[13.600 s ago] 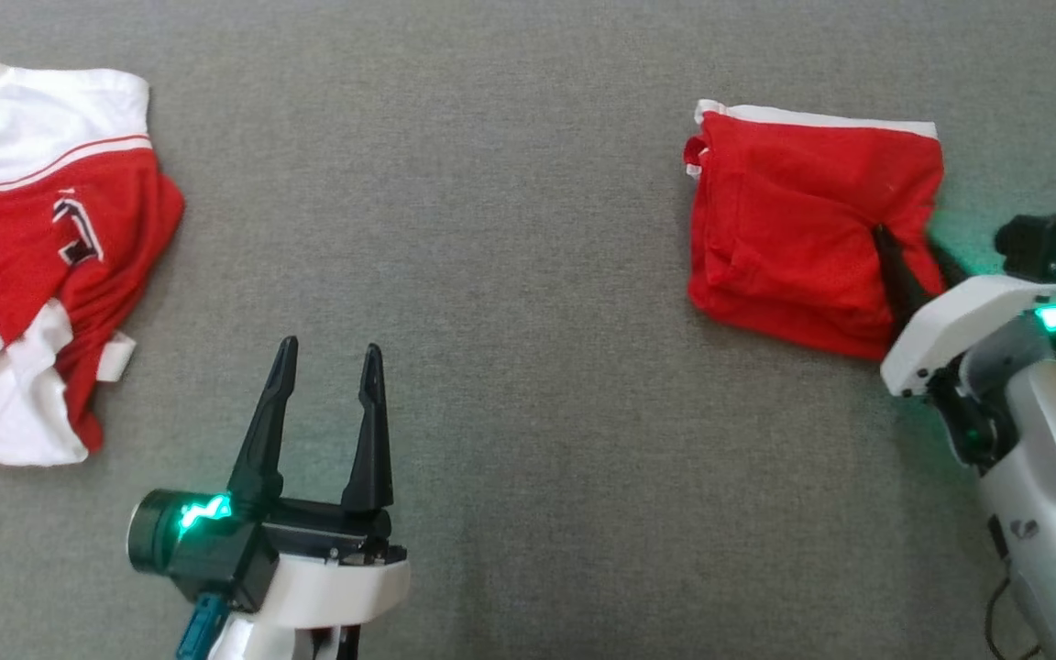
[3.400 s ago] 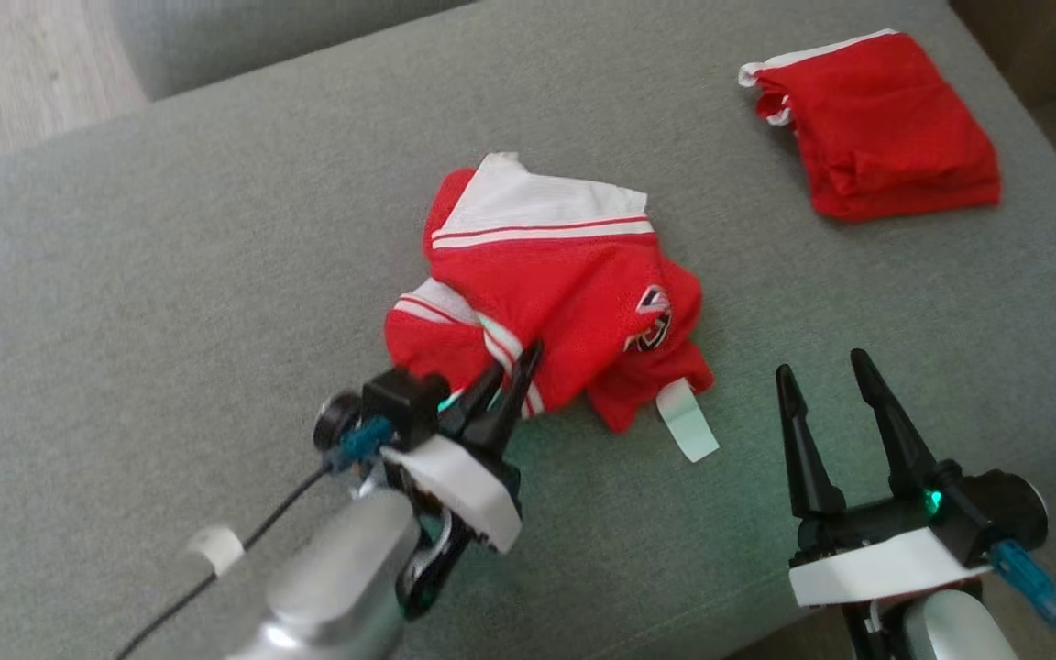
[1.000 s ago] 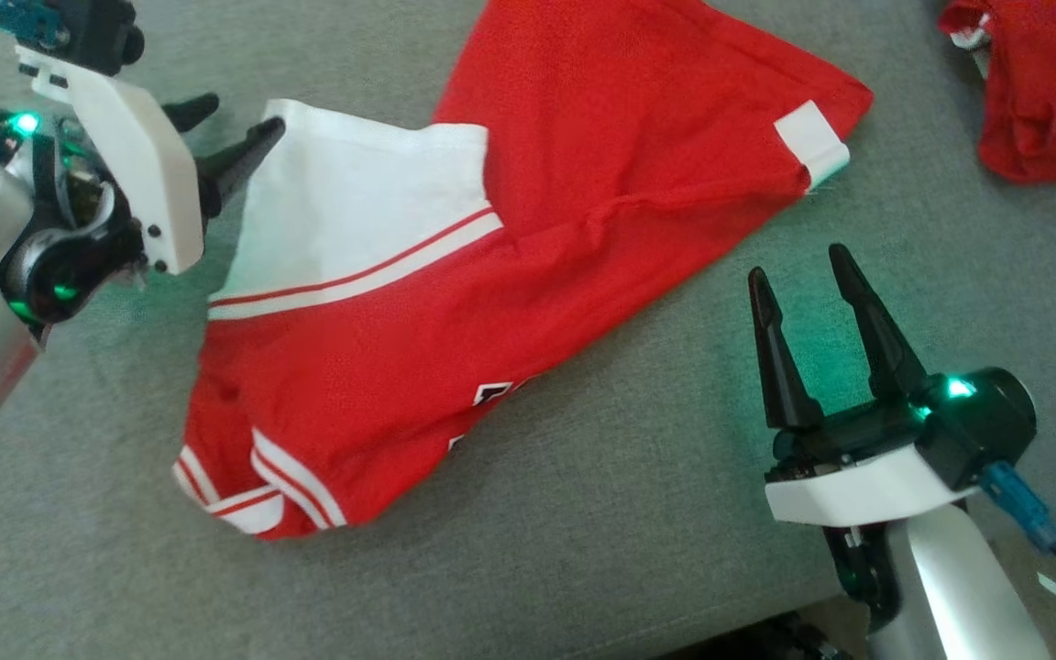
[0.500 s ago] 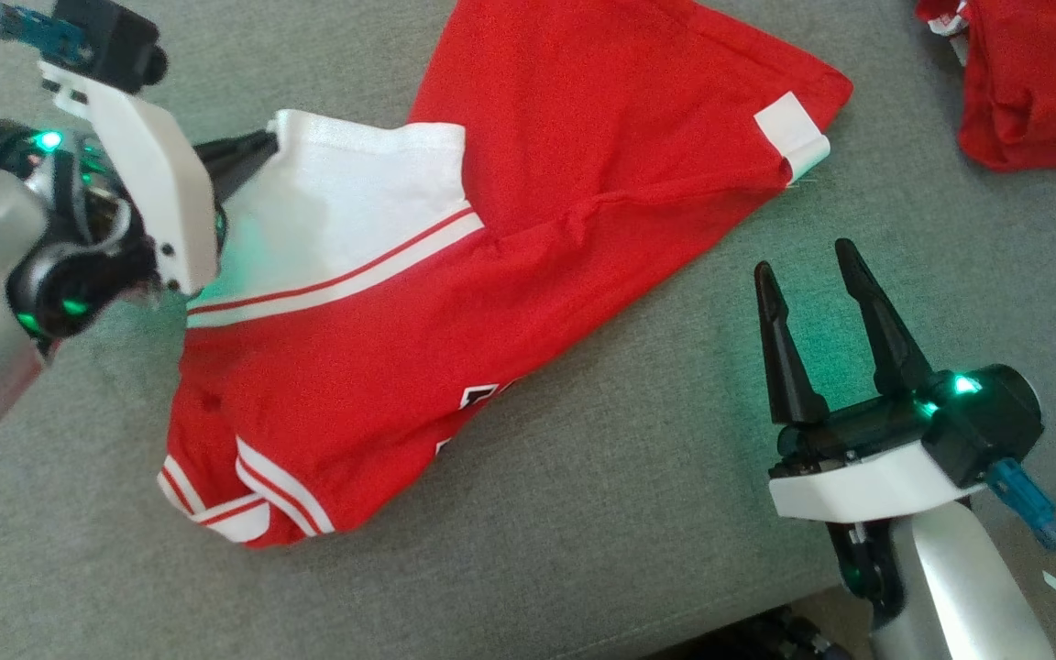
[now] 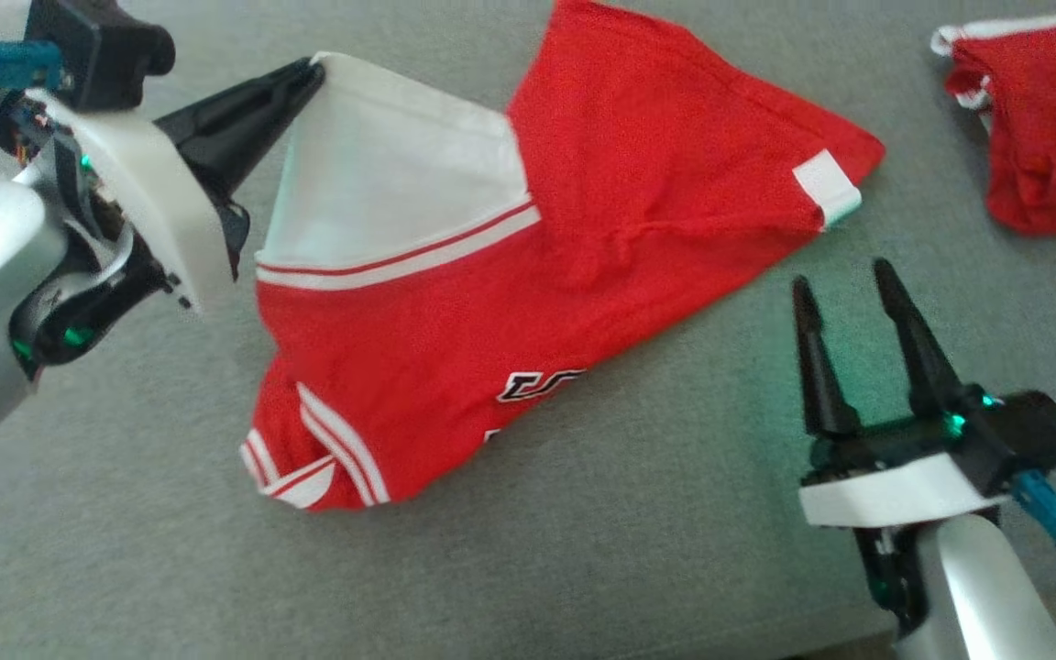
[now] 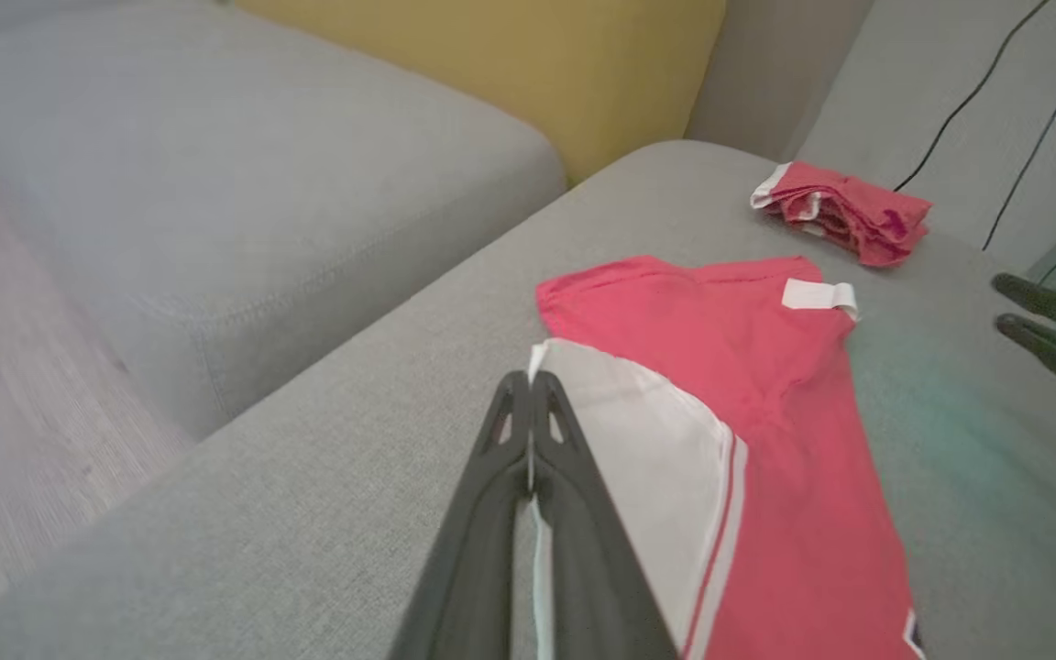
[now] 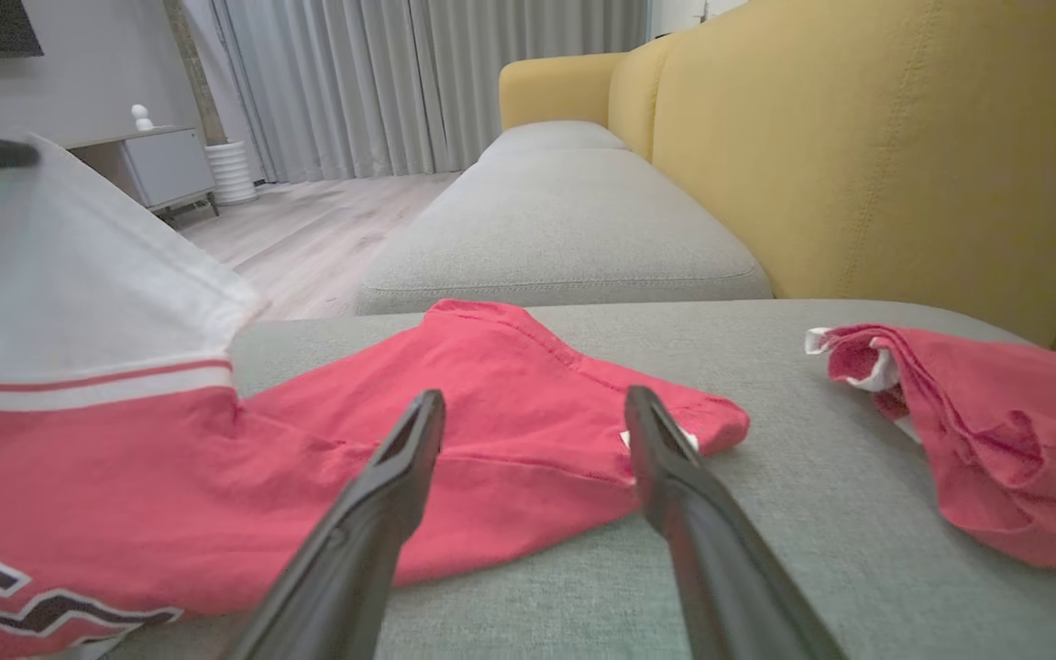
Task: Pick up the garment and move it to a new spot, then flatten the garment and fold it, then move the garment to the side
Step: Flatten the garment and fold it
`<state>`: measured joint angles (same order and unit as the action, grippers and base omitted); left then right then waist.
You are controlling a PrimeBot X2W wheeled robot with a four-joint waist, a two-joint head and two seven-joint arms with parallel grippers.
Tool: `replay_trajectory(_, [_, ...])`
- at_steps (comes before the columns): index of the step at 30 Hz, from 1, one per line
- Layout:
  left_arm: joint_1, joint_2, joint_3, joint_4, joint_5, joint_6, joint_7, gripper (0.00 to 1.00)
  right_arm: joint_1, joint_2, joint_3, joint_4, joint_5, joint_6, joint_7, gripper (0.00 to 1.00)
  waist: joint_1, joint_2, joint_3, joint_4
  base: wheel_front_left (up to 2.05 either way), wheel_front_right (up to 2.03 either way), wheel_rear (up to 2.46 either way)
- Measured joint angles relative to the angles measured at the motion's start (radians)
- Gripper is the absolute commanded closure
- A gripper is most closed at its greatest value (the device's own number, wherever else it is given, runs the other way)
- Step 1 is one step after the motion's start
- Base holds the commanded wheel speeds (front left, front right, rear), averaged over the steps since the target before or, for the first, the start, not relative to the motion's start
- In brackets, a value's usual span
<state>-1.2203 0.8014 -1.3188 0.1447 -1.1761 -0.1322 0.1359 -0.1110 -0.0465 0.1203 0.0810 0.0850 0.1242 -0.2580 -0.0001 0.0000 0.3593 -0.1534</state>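
**Jersey corner held raised for flattening**

Head view: The red and white jersey [image 5: 491,321] is spread diagonally across the middle of the grey sofa cushion [image 5: 583,568]. Its white shoulder panel [image 5: 381,183] is pinched at the upper corner by the left jaws, which are clenched on the fabric. That edge is held up off the cushion while the rest lies down. The hold is judged to serve drawing the cloth taut for flattening. The right jaws stand released and empty at the lower right, near the hem end with its white tag [image 5: 826,188] but apart from the cloth. A folded red garment [image 5: 1041,137] is set well apart at the upper right, presumably kept out of the way.

Left wrist view: The dark, tapered left jaws are seen pressed together with a thin white hem caught between them. Beyond them the white panel is bordered by a narrow red stripe, then plain red follows. The upholstery is coarsely woven, and a yellow backrest [image 6: 510,64] stands behind it.

Right wrist view: The jersey's red lower body is framed by the parted right jaws, with nothing between them. At the left the white panel rises like a tent and drapes limply, which suggests a light, pliant cloth. Black-and-white lettering [image 7: 33,596] is seen at the lower left.
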Motion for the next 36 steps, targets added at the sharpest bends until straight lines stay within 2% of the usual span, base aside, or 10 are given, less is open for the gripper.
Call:
replay_trajectory(3, [-0.003, 0.020, -0.008, -0.053, 0.031, 0.000, -0.031, 1.00, 0.017, -0.004, -0.037, 0.035, 0.012, 0.000, 0.000, 0.00, 0.0000, 0.0000, -0.030, 0.035, 0.00, 0.00, 0.00])
replay_trajectory(6, [-0.003, 0.033, -0.011, -0.087, 0.067, 0.000, -0.039, 1.00, 0.012, -0.041, -0.049, 0.098, 0.039, 0.000, 0.000, 0.00, 0.0000, 0.0000, -0.052, 0.075, 0.00, 0.00, 0.00])
replay_trajectory(12, [-0.003, 0.043, -0.013, -0.089, 0.109, 0.000, -0.058, 1.00, -0.050, -0.205, -0.022, 0.282, 0.035, 0.000, 0.003, 0.00, -0.0001, 0.0000, -0.075, 0.151, 0.00, 0.00, 0.00])
replay_trajectory(16, [-0.003, 0.043, -0.013, -0.091, 0.112, 0.000, -0.063, 1.00, -0.127, -0.289, 0.012, 0.337, 0.029, 0.000, 0.033, 0.00, 0.0000, 0.0000, -0.071, 0.187, 0.00, 0.00, 0.00])
replay_trajectory(19, [-0.003, 0.042, -0.013, -0.093, 0.112, 0.000, -0.068, 1.00, -0.198, -0.326, 0.041, 0.348, 0.097, 0.000, 0.073, 0.00, 0.0002, 0.0000, -0.058, 0.200, 0.00, 0.00, 0.00])
replay_trajectory(24, [-0.005, 0.042, -0.013, -0.098, 0.112, 0.000, -0.077, 1.00, -0.328, -0.397, 0.116, 0.356, 0.288, 0.000, 0.199, 0.00, 0.0002, 0.0000, -0.029, 0.210, 0.00, 0.00, 0.00])
replay_trajectory(27, [-0.016, 0.042, -0.013, -0.103, 0.112, 0.000, -0.077, 1.00, -0.427, -0.453, 0.142, 0.398, 0.323, 0.000, 0.275, 0.00, 0.0002, 0.0000, -0.007, 0.218, 0.00, 0.00, 0.00])
replay_trajectory(30, [-0.031, 0.041, -0.013, -0.109, 0.113, 0.000, -0.077, 1.00, -0.496, -0.470, 0.156, 0.440, 0.337, 0.000, 0.318, 0.00, 0.0002, 0.0000, 0.009, 0.224, 0.00, 0.00, 0.00])
replay_trajectory(36, [-0.051, 0.032, -0.013, -0.119, 0.114, 0.000, -0.074, 1.00, -0.656, -0.461, 0.214, 0.585, 0.396, 0.000, 0.395, 0.00, 0.0003, 0.0000, 0.048, 0.249, 0.00, 0.00, 0.00])
